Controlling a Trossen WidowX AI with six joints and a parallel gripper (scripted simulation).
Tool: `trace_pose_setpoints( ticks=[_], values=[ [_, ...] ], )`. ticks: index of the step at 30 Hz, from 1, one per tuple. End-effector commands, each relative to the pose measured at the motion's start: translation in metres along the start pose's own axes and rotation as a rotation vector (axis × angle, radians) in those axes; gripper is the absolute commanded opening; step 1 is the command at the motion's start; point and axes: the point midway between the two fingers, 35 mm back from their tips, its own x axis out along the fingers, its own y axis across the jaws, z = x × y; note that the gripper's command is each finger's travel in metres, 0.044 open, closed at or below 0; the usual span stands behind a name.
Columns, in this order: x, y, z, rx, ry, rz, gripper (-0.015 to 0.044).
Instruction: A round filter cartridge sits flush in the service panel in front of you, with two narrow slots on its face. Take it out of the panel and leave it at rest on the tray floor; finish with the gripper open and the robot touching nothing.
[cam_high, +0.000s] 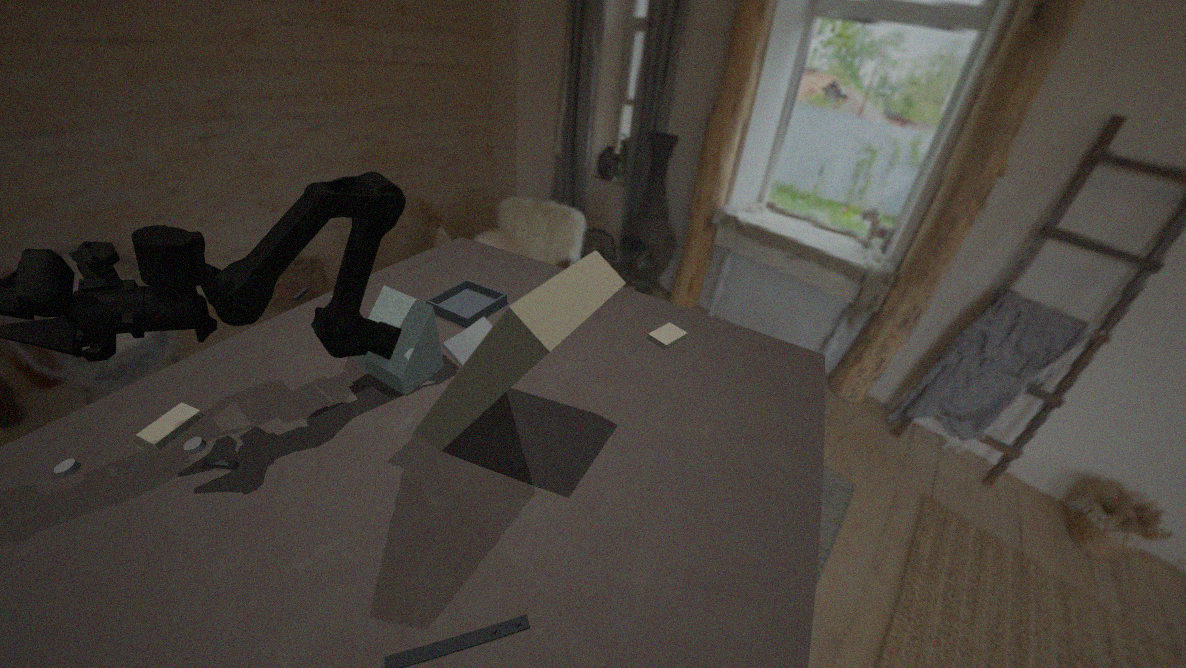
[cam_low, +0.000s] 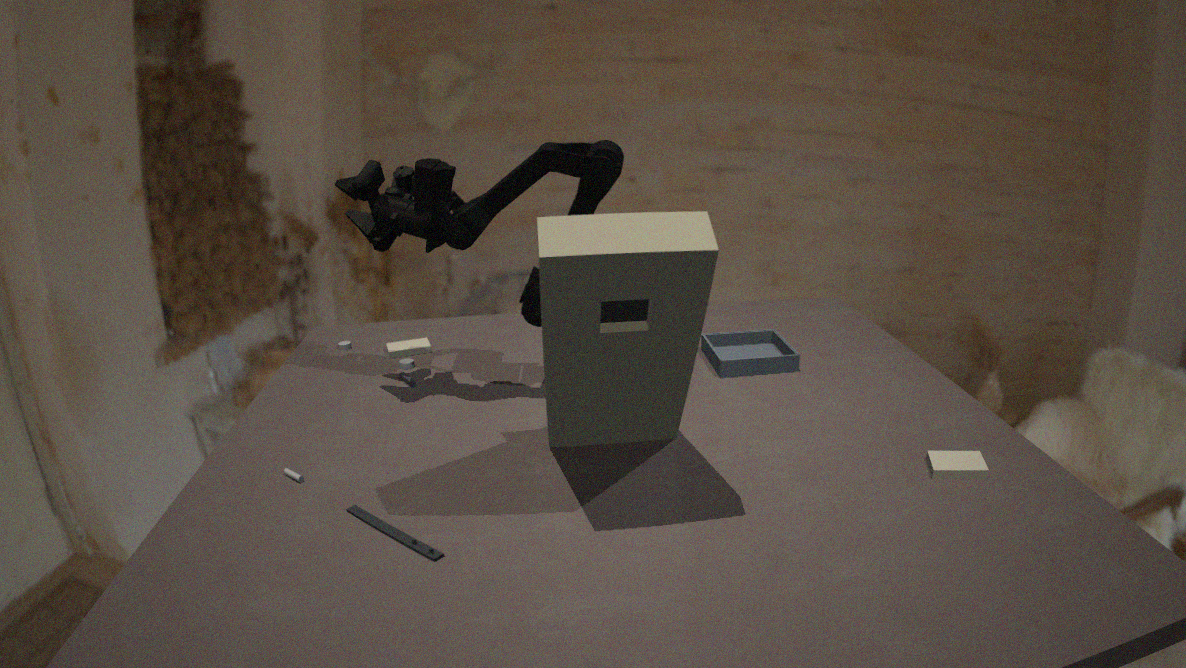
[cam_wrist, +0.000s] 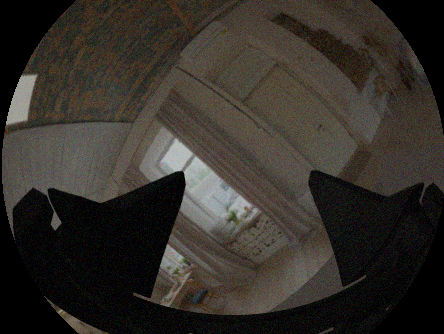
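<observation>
The black arm (cam_low: 531, 178) reaches up from its base and out toward one side edge of the table (cam_low: 746, 539), so that the claw (cam_low: 358, 201) hangs in the air short of that edge, well above the surface and touching nothing. Its two fingers stand wide apart, and in the wrist view only the room's wall and window show between them; nothing is held. Close to the base, near the far edge as the exterior view has it, stands a small pale green wedge-shaped panel (cam_high: 408, 346) with a sloping face. The round cartridge cannot be made out on that face in these pictures, so whether it sits in the panel cannot be told. The blue tray (cam_low: 749, 352) lies flat near the same far edge, just beyond the panel and toward the other side; its floor shows nothing in it. A tall grey-green box (cam_low: 622, 348) with a cream top and a small rectangular opening stands upright near the middle of the table and hides the base in the exterior view. Toward the side edge nearest the claw lie a cream block (cam_low: 408, 344) and two small round discs (cam_high: 65, 466). Nearer the front edge lie a dark flat bar (cam_low: 394, 532) and a small white peg (cam_low: 292, 474), well apart from the tray. Another cream block (cam_low: 956, 461) rests toward the opposite side edge.
</observation>
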Motion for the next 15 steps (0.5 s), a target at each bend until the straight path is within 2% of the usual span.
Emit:
trace_pose_setpoints(
  ticks=[1, 11, 15],
  values=[
    [0.0, -0.001, -0.001, -0.001, 0.004, -0.003, 0.0374],
    [0.008, -0.021, -0.066, -0.083, 0.251, -0.139, 0.0114],
    [0.002, -0.022, -0.104, -0.144, 0.406, -0.167, 0.0114]
  ],
)
